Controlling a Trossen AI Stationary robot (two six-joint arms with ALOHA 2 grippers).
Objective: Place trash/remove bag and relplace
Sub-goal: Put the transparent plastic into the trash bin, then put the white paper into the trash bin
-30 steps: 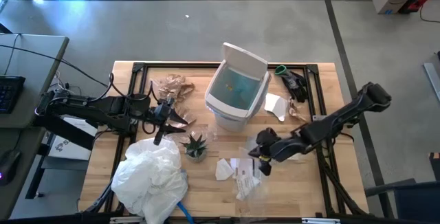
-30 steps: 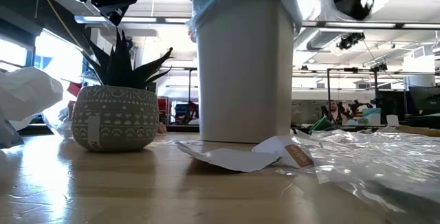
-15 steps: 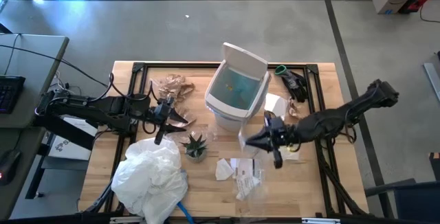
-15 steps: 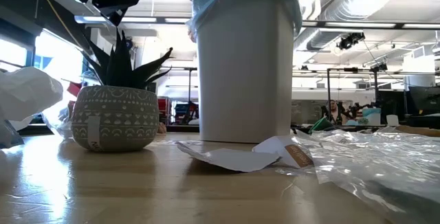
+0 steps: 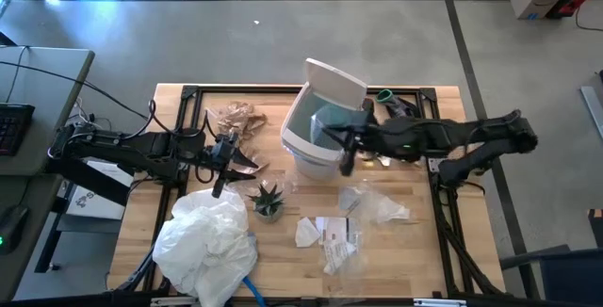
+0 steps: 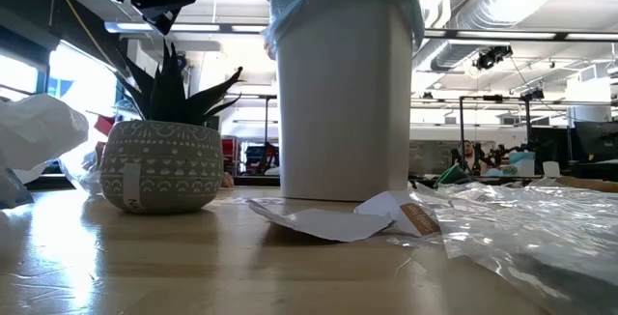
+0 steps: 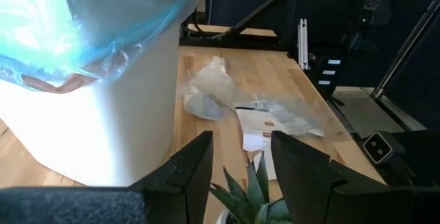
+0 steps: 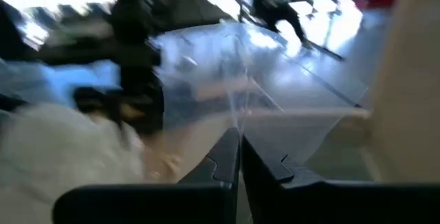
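We see the wooden surface (image 5: 179, 222) first, with a big white crumpled bag (image 5: 207, 241) at its near left corner. At the far middle stands the white bin (image 5: 320, 152), lid up, with the blue bag (image 7: 82, 38) folded over its rim. The right arm reaches across it, and its pincer (image 5: 341, 149) hangs over the bin's mouth, fingers pressed together on a clear plastic wrapper (image 8: 254, 80). The left arm is held well above the table at the left, its pincer (image 5: 222, 169) parted with nothing between the fingers, aimed past the near side of the bin. Brown paper (image 5: 236, 117) sits at the far side, left of the bin. More clear plastic (image 5: 377, 203) and white scraps (image 5: 325, 232) lie in front of the bin. A small plant (image 5: 268, 198) stands just beside the big white bag.
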